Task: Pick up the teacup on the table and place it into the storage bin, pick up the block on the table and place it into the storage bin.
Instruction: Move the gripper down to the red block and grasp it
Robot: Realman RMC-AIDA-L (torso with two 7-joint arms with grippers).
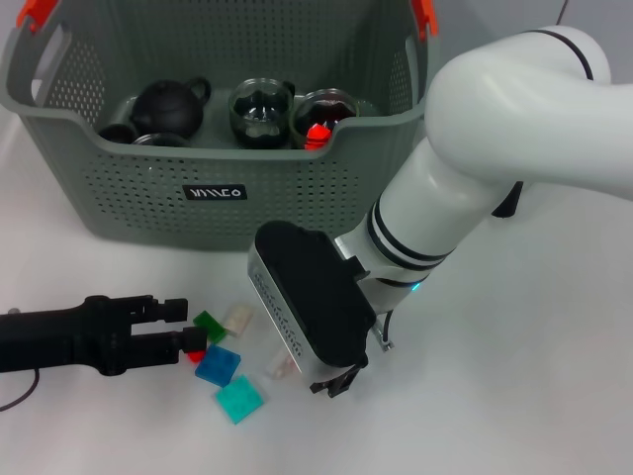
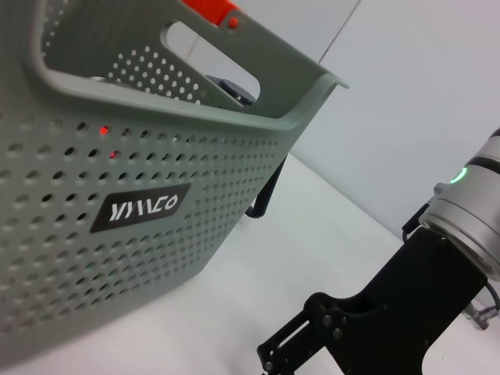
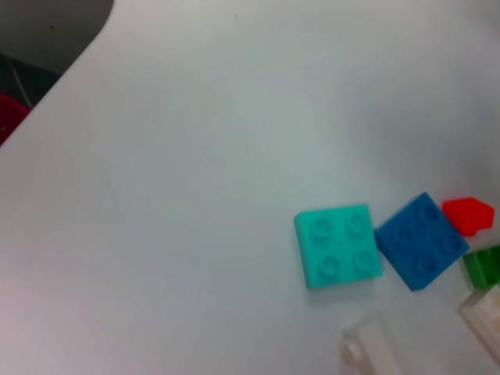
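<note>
The storage bin [image 1: 148, 198] stands at the back of the table; its perforated wall fills the left half of the left wrist view [image 2: 156, 156]. Inside it are a black teapot [image 1: 168, 107] and two glass teacups [image 1: 262, 111]; I see no teacup on the table. Small blocks lie in front: red [image 1: 195, 353], green [image 1: 209, 326], blue [image 1: 218, 365], teal [image 1: 240, 399] and two clear ones [image 1: 280, 368]. My left gripper [image 1: 186, 332] hovers above the table at the left, fingers slightly apart, tips beside the red block in the head view. My right gripper [image 1: 336, 381] hangs just right of the blocks.
The right arm's white forearm [image 1: 445, 198] reaches across in front of the bin's right corner. The right wrist view shows the teal [image 3: 337, 246], blue [image 3: 422, 241] and red [image 3: 467, 215] blocks on the white table. The table edge [image 3: 55, 70] is close.
</note>
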